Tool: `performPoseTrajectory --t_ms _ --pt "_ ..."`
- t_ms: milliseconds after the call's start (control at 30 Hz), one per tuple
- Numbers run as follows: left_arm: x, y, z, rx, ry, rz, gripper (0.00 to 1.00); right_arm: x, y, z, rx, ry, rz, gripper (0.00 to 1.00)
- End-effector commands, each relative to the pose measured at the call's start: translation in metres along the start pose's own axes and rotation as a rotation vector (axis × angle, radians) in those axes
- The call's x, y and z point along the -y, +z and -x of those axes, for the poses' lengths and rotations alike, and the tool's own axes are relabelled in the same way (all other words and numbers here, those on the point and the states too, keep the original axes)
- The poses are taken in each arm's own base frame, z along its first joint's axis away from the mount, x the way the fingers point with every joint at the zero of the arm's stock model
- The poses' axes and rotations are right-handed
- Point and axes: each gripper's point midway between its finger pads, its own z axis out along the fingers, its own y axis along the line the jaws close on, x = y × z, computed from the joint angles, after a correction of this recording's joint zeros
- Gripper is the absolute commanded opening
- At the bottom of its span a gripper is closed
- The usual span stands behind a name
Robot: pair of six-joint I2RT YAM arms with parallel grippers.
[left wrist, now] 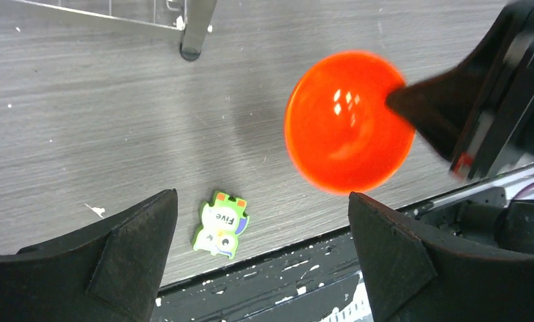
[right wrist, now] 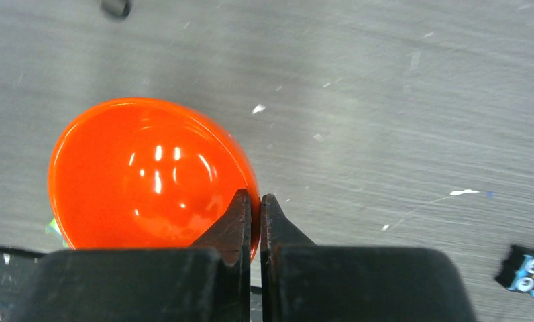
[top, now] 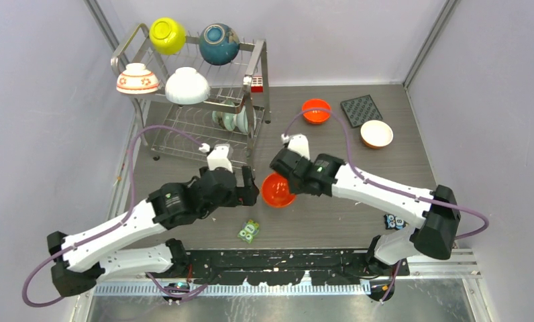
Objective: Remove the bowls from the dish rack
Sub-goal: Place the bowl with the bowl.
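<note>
The right fingers pinch the rim of the orange bowl, in front of the dish rack, above the tabletop. The left fingers are spread wide, empty, just beside it.

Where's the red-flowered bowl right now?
The flowered bowl sits upper left in the top view, on the dish rack beside the plain white bowl.

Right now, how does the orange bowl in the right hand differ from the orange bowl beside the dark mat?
The held bowl is pinched at its rim by the right hand; the far bowl stands free. The held bowl is near the front, beside the open left hand; the far bowl is at the back, left of the dark mat. Both are glossy orange and outside the dish rack.
</note>
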Motion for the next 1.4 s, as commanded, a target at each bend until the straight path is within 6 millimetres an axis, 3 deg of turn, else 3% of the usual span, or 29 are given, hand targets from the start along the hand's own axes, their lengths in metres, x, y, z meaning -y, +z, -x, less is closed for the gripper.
performPoseTrajectory --t_ms 0,100,233,433,600,767,1000,1367 --pt "-0.015 -0.018 0.024 0.150 0.056 -0.033 1.00 0.059 -0.039 0.072 0.170 0.098 -0.087 0.01" --pt "-0.054 -0.023 0.022 0.210 0.079 0.063 1.00 0.102 -0.051 0.103 0.200 0.141 -0.156 0.01" --pt "-0.080 -0.021 0.013 0.240 0.094 0.121 1.00 0.152 -0.048 0.142 0.237 0.308 -0.192 0.01" --pt "-0.102 -0.011 -0.001 0.272 0.049 0.172 1.00 0.222 -0.022 0.189 0.365 0.597 -0.311 0.01" --pt "-0.122 -0.015 0.004 0.327 0.032 0.255 1.00 0.259 0.015 0.226 0.442 0.753 -0.301 0.01" --pt "-0.128 -0.019 0.008 0.364 0.019 0.261 1.00 0.265 0.058 0.247 0.371 0.738 -0.260 0.01" --pt "-0.140 -0.023 0.008 0.425 -0.055 0.262 0.97 0.255 0.096 0.273 0.333 0.734 -0.187 0.01" --pt "-0.140 -0.018 0.005 0.434 -0.061 0.246 0.96 0.249 0.150 0.274 0.242 0.731 -0.171 0.01"
